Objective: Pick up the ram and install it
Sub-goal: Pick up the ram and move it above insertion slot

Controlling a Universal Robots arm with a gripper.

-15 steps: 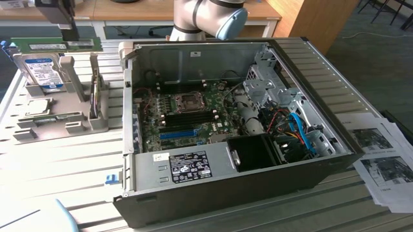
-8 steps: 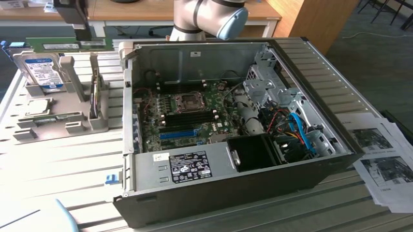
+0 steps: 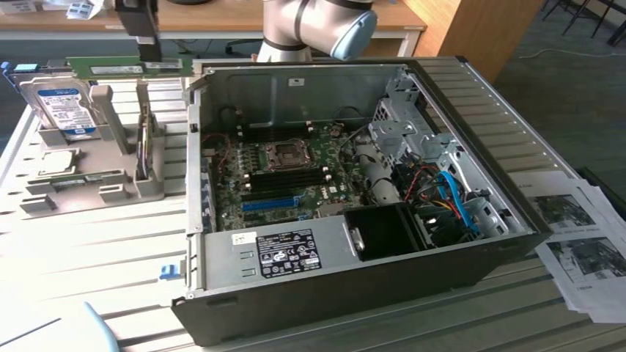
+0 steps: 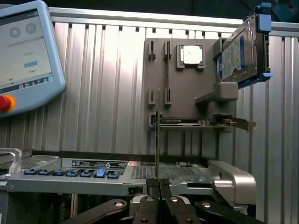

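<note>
As I look in from the exterior view, the pincer (image 3: pixel 149 57) is closed narrow on the ram (image 3: pixel 108 68). It holds the stick level in the air at about ten o'clock from the open computer case (image 3: pixel 342 293), above the grey parts stand (image 3: pixel 98 183) and hard drive (image 3: pixel 61 110) on the bench (image 3: pixel 98 249). On the wrist view, I see the stick edge-on between the fingertips (image 4: pixel 150 186).

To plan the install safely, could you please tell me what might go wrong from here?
1. The pincer grips the ram by one thin edge, so it could tilt or slip.
2. The ram hangs just outside the case; its long ends could catch on it going in.
3. The slots sit close beside the socket, so slight misalignment might jam it.
</note>
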